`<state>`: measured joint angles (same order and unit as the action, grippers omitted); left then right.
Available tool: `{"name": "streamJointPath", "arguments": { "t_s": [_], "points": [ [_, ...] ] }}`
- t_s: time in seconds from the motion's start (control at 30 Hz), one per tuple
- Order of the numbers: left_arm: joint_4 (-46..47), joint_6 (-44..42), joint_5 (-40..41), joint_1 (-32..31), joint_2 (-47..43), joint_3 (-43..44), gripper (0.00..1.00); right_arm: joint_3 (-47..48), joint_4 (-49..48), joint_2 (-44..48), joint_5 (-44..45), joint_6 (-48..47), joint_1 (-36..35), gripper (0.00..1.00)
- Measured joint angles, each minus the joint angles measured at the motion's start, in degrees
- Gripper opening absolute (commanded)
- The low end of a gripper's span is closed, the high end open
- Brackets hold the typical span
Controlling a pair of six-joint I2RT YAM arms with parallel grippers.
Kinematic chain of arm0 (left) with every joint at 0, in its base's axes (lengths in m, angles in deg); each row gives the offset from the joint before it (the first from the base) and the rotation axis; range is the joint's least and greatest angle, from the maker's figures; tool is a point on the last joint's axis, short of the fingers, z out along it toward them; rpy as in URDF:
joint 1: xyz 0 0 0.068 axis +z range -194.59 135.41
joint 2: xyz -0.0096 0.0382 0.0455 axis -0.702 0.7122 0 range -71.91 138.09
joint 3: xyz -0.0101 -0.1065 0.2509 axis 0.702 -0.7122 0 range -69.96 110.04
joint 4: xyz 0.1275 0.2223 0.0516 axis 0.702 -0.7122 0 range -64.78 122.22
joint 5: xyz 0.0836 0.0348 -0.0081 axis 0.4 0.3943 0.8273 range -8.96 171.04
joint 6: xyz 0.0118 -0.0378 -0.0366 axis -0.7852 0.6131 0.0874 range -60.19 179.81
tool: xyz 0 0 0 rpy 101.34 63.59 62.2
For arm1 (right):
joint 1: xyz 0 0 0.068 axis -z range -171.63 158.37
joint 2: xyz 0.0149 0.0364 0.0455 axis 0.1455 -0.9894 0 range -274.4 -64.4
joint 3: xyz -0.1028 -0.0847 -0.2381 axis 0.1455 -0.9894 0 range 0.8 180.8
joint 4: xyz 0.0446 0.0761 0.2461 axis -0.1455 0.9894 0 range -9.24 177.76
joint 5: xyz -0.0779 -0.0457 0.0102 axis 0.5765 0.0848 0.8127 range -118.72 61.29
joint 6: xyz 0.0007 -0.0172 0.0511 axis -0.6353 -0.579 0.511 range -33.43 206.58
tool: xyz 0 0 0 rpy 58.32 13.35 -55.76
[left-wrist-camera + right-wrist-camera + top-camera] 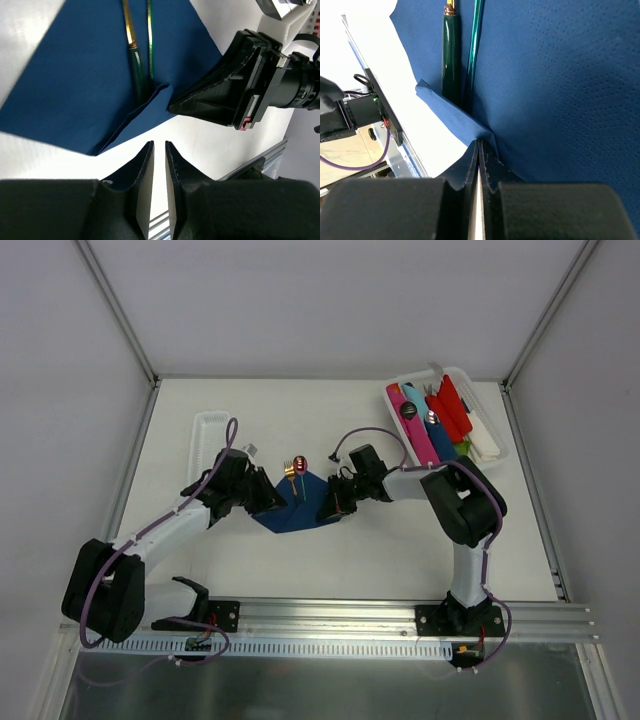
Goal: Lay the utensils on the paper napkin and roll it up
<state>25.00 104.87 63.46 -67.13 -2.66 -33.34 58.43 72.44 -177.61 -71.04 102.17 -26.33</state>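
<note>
The dark blue paper napkin [296, 516] lies flat between my two grippers. On it lie two slim utensils [291, 473], side by side, heads pointing to the far side and sticking out past the napkin's edge. In the left wrist view their handles [133, 47] run under a raised fold of the paper napkin [75, 85]. My right gripper [480, 142] is shut on that folded edge, right beside the utensil handles [451, 55]. My left gripper [159, 146] stands just off the napkin's near corner, jaws a narrow gap apart with only bare table between them.
A white tray [497, 452] full of pink, red, blue and white plastic items stands at the back right. A narrow white tray [206, 430] lies at the back left. A metal rail [330, 615] runs along the near table edge.
</note>
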Motion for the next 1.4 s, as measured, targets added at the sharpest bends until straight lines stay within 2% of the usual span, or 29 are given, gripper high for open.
{"name": "streamJointPath", "arguments": {
  "t_s": [0.4, 0.67, 0.97, 1.13, 1.27, 1.4],
  "points": [
    [3.0, -1.0, -1.9, -4.8, 11.8, 1.9, 0.12, 0.4, 0.6, -0.1, 0.1, 0.0, 0.0, 0.04],
    [5.5, -0.5, -1.8, -7.9, 15.0, 4.6, 0.11, 0.7, 1.2, -0.2, 0.0, 0.0, 0.1, 0.04],
    [9.1, 2.1, -0.8, -8.2, 19.4, 5.6, 0.11, 1.0, 1.7, -0.4, -0.2, 0.0, 0.4, 0.04],
    [16.0, 3.0, -2.1, -8.1, 20.5, 4.6, 0.1, 1.0, 1.7, -0.4, -0.3, 0.0, 0.5, 0.04],
    [27.0, 5.5, -5.6, -6.4, 20.3, -1.0, 0.08, 1.0, 1.8, -0.5, -0.4, 0.0, 0.7, 0.04],
    [32.5, 7.0, -9.1, -3.9, 20.3, -5.1, 0.05, 1.0, 1.9, -0.5, -0.5, 0.0, 0.9, 0.04]
  ]
}}
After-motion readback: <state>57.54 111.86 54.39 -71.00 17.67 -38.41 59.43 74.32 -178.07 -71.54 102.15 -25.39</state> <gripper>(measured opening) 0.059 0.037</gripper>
